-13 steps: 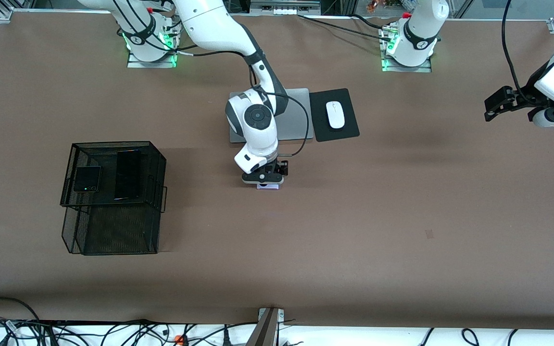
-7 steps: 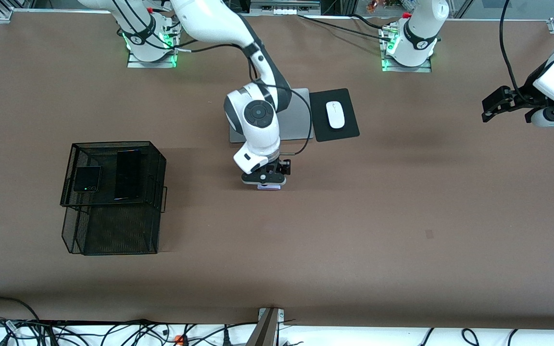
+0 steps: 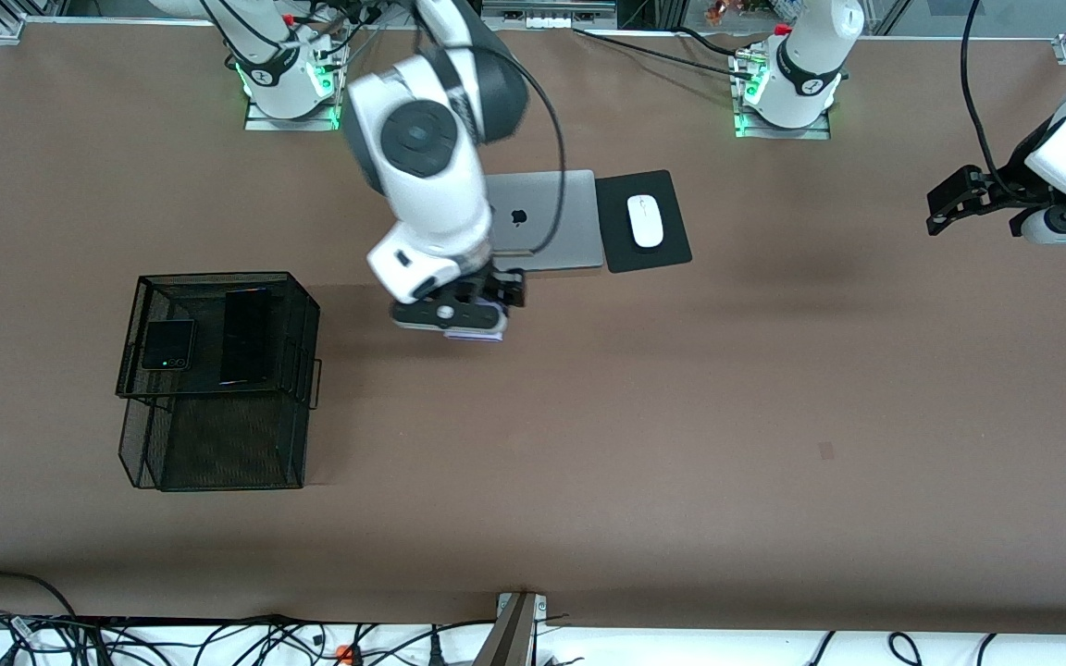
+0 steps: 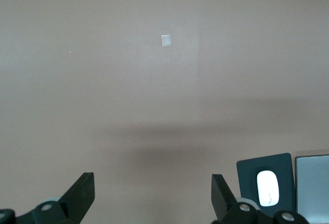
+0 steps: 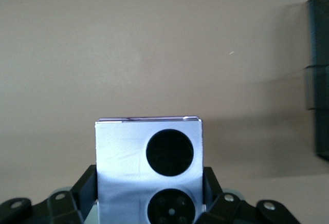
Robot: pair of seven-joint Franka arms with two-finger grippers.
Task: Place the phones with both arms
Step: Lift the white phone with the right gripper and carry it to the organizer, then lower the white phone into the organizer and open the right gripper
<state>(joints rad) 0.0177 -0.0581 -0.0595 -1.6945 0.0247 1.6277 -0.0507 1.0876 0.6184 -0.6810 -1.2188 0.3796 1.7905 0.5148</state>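
Note:
My right gripper [image 3: 473, 331] hangs in the air over the table between the laptop and the black mesh basket, shut on the lavender-white flip phone [image 3: 474, 337]. In the right wrist view that phone [image 5: 149, 170] fills the space between the fingers [image 5: 85, 185], its two black circles facing the camera. The small square black flip phone [image 3: 168, 345] and the long black slab phone [image 3: 246, 335] lie on top of the basket [image 3: 140, 319]. My left gripper [image 3: 951, 209] waits open and empty above the left arm's end of the table; its spread fingers [image 4: 81, 196] frame bare tabletop.
A silver laptop [image 3: 542, 222] lies closed near the arms' bases, with a white mouse [image 3: 645, 221] on a black pad [image 3: 665, 254] beside it. The mouse [image 4: 267, 187] and pad also show in the left wrist view. Cables run along the table's front edge.
The right arm has lifted the lavender-white phone off the table and carried it toward the basket, uncovering the laptop. The left arm has hardly moved.

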